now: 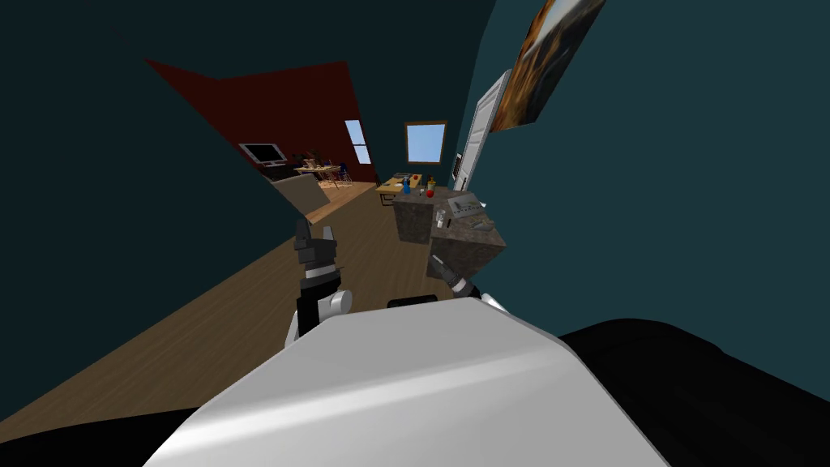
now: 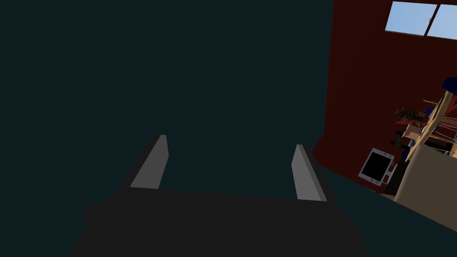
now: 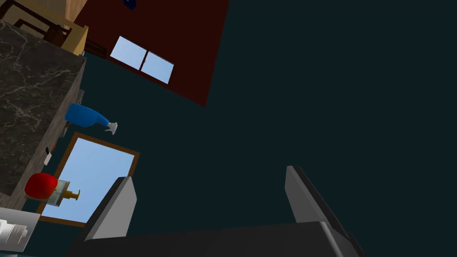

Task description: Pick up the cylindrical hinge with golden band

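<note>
Step in hand, by judgement: approach; the hinge cannot be picked out, presumably among the small things on the marbled bench (image 1: 466, 253); close on the bench and confirm the golden band before reaching. Left pincer (image 2: 230, 154) spread, well apart from the bench; right pincer (image 3: 209, 178) spread, near it. The right wrist view resolves a gold-pumped dispenser (image 3: 62, 195) on the bench; the head view renders it a speck.
</note>
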Robot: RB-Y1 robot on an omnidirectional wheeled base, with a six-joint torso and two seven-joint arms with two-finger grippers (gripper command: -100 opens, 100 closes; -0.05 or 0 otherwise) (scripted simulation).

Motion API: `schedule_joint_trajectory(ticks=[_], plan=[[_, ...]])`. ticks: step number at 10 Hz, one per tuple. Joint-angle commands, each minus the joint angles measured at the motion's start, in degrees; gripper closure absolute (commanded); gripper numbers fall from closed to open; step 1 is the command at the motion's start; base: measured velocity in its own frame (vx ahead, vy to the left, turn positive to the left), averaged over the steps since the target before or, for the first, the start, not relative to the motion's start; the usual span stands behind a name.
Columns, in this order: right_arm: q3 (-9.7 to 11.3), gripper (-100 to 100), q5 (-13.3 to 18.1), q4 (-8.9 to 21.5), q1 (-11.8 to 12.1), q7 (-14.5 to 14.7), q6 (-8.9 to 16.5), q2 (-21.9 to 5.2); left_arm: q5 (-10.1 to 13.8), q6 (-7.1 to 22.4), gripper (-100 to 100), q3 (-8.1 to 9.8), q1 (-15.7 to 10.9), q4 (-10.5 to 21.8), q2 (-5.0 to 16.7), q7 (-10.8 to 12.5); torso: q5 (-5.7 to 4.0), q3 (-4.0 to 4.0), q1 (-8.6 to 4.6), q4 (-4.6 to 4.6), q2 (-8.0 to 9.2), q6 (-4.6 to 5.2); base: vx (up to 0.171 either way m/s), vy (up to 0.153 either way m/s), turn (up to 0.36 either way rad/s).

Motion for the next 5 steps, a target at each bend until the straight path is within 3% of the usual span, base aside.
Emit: schedule_joint_trajectory(ticks=[1,2,5], plan=[[1.9,-100,1.4,1.5,0.7,0.2,-0.9,-2.9,0.0,0.0,0,0.0,0.0,0.0,0.0,0.0,0.0,0.0,0.0,0.0,0.0,0.0,-0.071,0.049,0.15],[1.9,-100,1.4,1.5,0.7,0.2,-0.9,-4.4,0.0,0.0,0,0.0,0.0,0.0,0.0,0.0,0.0,0.01,0.03,0.0,0.03,-0.03,-0.059,0.045,0.066],[5.2,-100,3.7,5.9,0.7,0.6,-2.6,-9.5,0.0,0.0,0,0.0,0.0,0.0,0.0,0.0,0.0,-0.03,-0.01,-0.01,-0.05,0.0,-0.049,0.046,0.133]])
